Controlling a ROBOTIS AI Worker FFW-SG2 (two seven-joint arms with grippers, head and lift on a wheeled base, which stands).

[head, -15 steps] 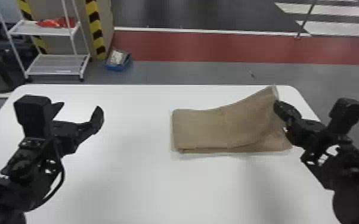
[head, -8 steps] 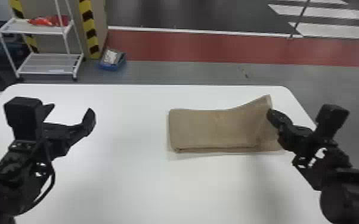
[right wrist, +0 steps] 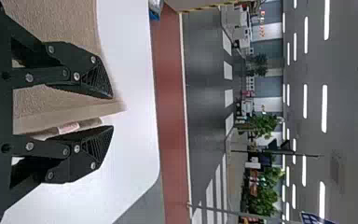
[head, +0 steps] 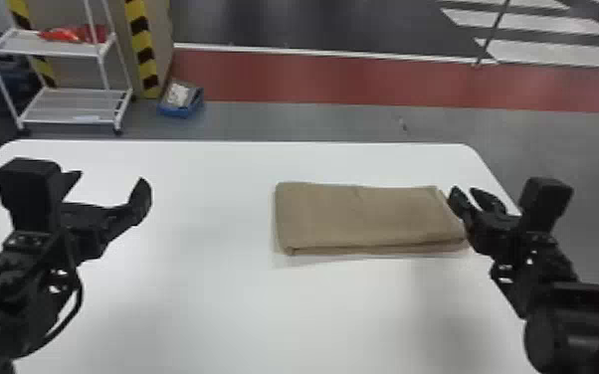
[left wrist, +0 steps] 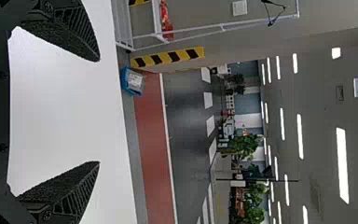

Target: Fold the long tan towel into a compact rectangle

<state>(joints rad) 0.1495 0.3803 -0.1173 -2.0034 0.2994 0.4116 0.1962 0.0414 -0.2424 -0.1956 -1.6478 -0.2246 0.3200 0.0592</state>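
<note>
Towel (head: 363,214) lies at two o'clock on white table (head: 204,308); left gripper (head: 112,179) wide at ten; right gripper (head: 464,191), parted, beside towel; red floor (head: 363,79) beyond at twelve.

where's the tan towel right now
In the head view, the tan towel lies folded on the right half of the white table, with its right end beside the right claw.

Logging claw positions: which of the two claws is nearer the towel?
The right claw, at the right end of the tan towel; the left claw is over the left side of the table, farther away.
</note>
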